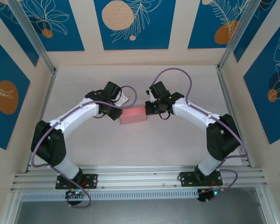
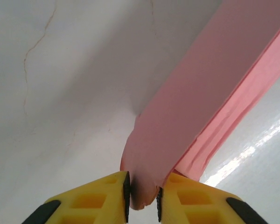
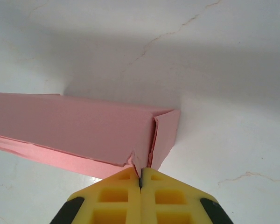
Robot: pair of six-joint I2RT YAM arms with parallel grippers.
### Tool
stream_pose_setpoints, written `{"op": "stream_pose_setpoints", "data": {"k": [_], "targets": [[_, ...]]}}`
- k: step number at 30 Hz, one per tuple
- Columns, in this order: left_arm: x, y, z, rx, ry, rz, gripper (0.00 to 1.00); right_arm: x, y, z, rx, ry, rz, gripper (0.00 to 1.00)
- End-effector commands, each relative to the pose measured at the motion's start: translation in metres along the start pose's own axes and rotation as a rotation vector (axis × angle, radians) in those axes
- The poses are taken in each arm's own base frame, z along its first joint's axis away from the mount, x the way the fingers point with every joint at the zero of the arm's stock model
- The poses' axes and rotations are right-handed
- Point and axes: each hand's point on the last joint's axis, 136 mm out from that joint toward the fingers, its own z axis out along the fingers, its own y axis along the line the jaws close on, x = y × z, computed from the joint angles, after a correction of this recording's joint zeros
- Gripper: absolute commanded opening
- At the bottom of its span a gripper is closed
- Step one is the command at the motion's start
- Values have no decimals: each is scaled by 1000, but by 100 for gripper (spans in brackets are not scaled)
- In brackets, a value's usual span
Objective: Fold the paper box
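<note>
The pale pink paper box [image 1: 133, 115] lies on the white table [image 1: 130, 149] midway between both arms. My left gripper [image 1: 115, 113] is at its left end. In the left wrist view a curled pink flap of the box [image 2: 200, 102] fills the narrow gap between the yellow fingers of the left gripper [image 2: 143, 196], touching both pads. My right gripper [image 1: 149, 108] is at the right end. In the right wrist view the right gripper [image 3: 141, 175] is pressed shut on a thin paper edge at the box's [image 3: 74, 121] end corner, where a side flap stands folded up.
Aluminium rails [image 1: 228, 107] and patterned blue-and-cream walls [image 1: 135, 23] enclose the table on three sides. The arm bases sit on the slotted rail [image 1: 140, 177] at the near edge. White table surface surrounds the box.
</note>
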Motion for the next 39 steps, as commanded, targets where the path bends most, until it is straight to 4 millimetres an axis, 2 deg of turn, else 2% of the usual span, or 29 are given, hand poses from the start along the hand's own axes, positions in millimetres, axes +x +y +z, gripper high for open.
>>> {"op": "stream_pose_setpoints", "data": {"k": [1,12,15,19,27,39], "targets": [[-15,-5,-7,48,-42,-47,20,10,-2,9,18,56,-5,0],[-15,-8,-9,163,-36,-146,7,11,-2,9,20,58,-13,0],[-20,-13,-11,241,-66,-191,4,12,-3,11,21,64,-13,0],[-26,-19,-13,357,-100,-266,4,12,-3,12,21,65,-15,0],[-31,-19,-16,566,-157,-450,2,15,-2,13,14,72,-12,0],[-42,-12,-24,744,-239,-644,2,17,-1,19,6,82,-14,0]]}}
